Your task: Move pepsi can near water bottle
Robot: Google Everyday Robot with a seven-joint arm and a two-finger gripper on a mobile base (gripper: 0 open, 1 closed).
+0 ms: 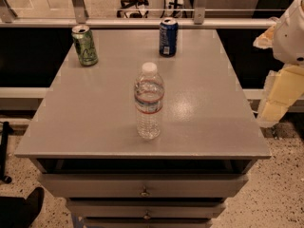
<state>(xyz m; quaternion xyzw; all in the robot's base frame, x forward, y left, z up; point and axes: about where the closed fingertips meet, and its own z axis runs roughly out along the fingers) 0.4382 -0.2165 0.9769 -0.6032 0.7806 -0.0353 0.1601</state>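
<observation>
The pepsi can [168, 37] is dark blue with a silver top and stands upright at the far edge of the grey table [95, 113], right of centre. The water bottle [149, 101] is clear with a white cap and a red and blue banded label. It stands upright near the table's middle, toward the front. My gripper [277, 96] hangs off the table's right side, well away from both, with nothing seen in it. The white arm [290, 32] rises above it at the right edge.
A green can [85, 45] stands upright at the far left corner. Drawers [142, 186] sit under the tabletop. A rail [142, 22] and glass partition run behind the table. A dark object [19, 208] lies on the floor at the lower left.
</observation>
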